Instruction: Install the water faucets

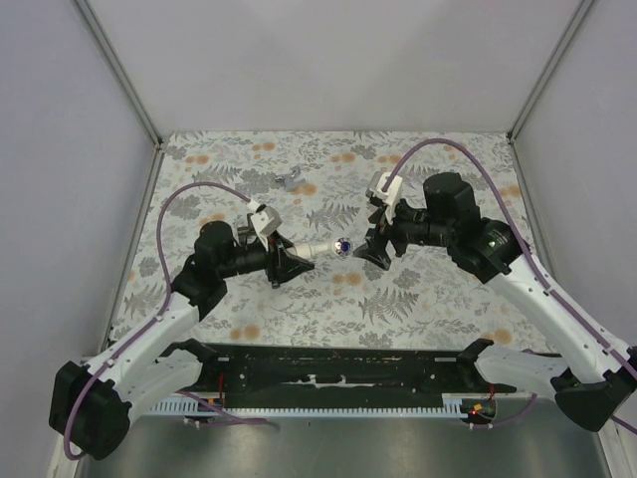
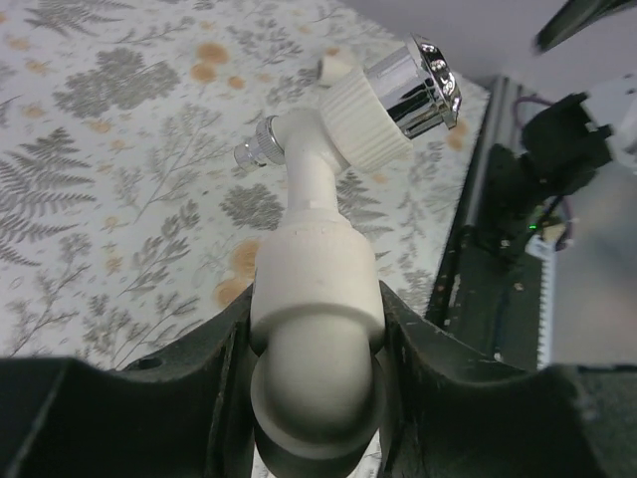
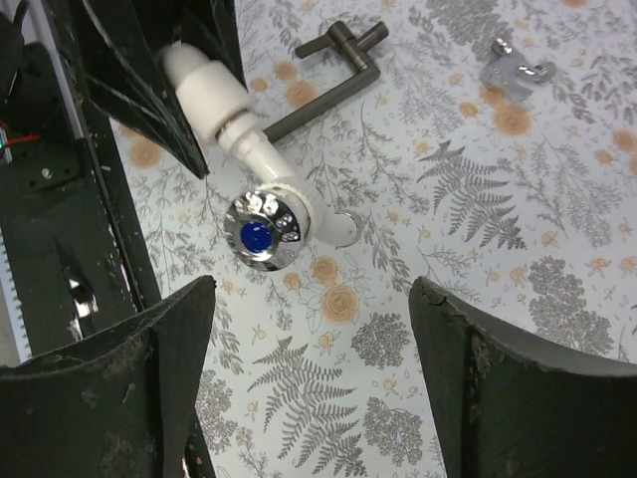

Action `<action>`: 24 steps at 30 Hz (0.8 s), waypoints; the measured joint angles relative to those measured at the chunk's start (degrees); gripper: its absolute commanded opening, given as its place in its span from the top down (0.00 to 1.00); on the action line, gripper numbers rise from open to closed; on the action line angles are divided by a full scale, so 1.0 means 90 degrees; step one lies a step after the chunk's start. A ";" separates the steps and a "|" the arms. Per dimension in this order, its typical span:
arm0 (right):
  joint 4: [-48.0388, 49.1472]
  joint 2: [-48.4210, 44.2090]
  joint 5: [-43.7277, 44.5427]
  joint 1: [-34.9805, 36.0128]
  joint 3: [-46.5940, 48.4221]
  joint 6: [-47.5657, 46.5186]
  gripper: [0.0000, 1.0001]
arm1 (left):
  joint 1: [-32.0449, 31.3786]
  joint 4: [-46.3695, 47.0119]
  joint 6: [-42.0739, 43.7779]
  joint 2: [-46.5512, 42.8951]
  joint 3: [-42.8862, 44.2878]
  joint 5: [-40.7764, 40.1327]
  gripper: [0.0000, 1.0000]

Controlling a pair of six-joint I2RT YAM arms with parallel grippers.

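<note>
Where L fingers (image 2: 199,378) grip faucet (image 2: 317,269), base half-hidden, R fingers (image 3: 149,378) apart

One white plastic bent tap with a shiny silver cap (image 2: 317,269). One dark metal T-shaped tool (image 3: 318,100). One small grey metal piece (image 3: 516,70). Two white and black robot arms (image 1: 149,344) (image 1: 557,304).

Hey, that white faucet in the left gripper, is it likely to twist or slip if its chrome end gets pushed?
Probably stiff: the white faucet looks like rigid plastic. Its smooth, rounded body, clamped in the left gripper, may rotate under a sideways push. The chrome cap sits far from the grip, adding leverage.
</note>
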 measured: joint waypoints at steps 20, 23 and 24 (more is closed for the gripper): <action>0.1375 -0.0075 -0.1921 0.0000 -0.0906 -0.0214 0.40 | 0.0192 0.3483 -0.3643 0.0755 0.0034 0.2212 0.98; 0.1532 -0.0075 -0.2106 0.0000 -0.0906 -0.0068 0.56 | 0.0192 0.3524 -0.3733 0.0787 0.0095 0.2254 0.98; 0.1576 -0.0075 -0.2147 0.0000 -0.0906 -0.0039 0.65 | 0.0192 0.3531 -0.3796 0.0789 0.0119 0.2266 0.98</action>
